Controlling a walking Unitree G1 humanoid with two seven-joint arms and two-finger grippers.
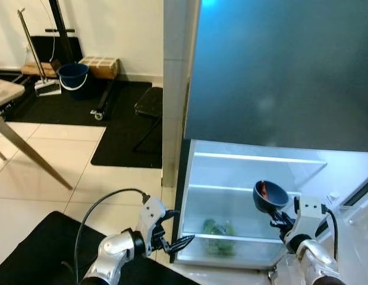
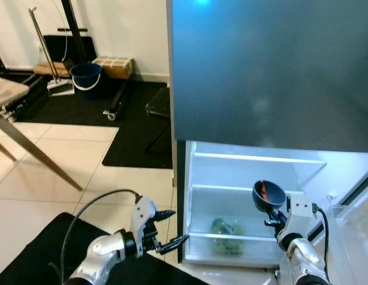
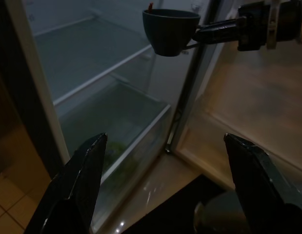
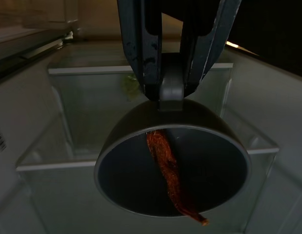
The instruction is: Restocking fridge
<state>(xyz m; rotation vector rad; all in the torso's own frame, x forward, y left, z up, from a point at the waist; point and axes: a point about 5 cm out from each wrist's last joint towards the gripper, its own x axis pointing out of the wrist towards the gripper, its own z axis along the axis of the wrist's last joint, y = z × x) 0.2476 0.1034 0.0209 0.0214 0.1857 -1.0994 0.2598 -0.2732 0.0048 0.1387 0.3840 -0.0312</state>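
Now: a bowl on its way into the open fridge.
Right gripper (image 1: 277, 221), fingers clamped on the dark bowl (image 1: 270, 196) with a red chilli (image 4: 170, 170), holds it before the middle shelf (image 1: 243, 189); keep it level and clear the shelf's front edge. Left gripper (image 1: 172, 228) hangs wide open, empty, by the fridge's bottom left corner. Greens (image 1: 219, 229) lie below. No readable writing.

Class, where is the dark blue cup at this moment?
The dark blue cup is held by its handle in the right gripper, in front of the open fridge, above the green vegetables.
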